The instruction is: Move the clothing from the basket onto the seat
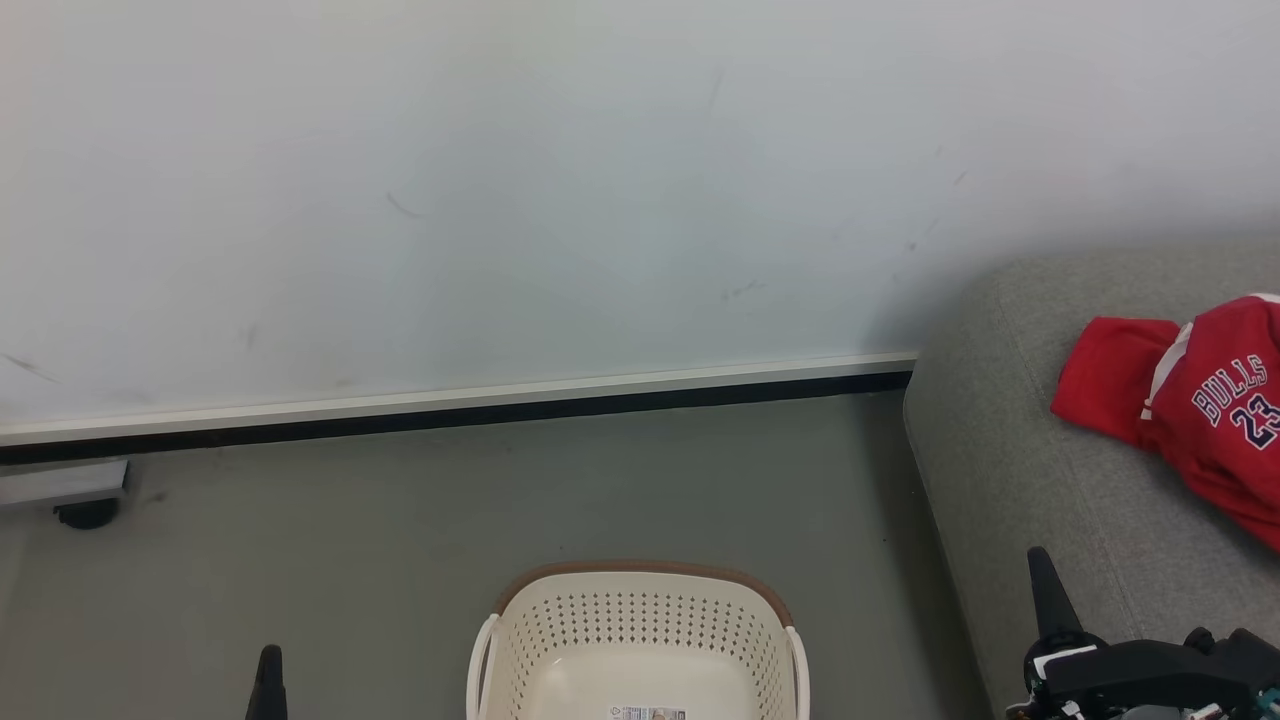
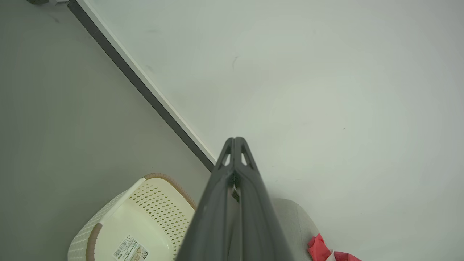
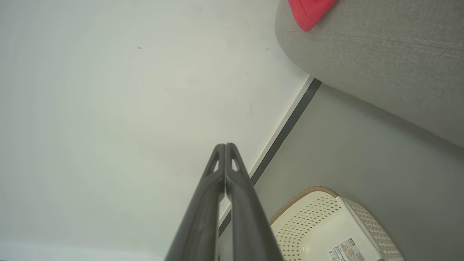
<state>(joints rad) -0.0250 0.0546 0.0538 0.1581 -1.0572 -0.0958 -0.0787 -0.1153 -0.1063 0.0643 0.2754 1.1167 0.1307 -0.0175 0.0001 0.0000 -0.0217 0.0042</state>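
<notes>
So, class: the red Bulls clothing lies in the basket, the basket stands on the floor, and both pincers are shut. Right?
One slip: the clothing lies on the seat, not in the basket; the head view shows it. The basket stands on the floor, and left pincer and right pincer are shut.

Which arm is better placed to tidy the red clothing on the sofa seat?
Right. The right claw shows at the seat, near the clothing; the left claw is to the left of the basket, over the floor.

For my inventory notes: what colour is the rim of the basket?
Brown; the basket itself is cream. The head view shows it best.
</notes>
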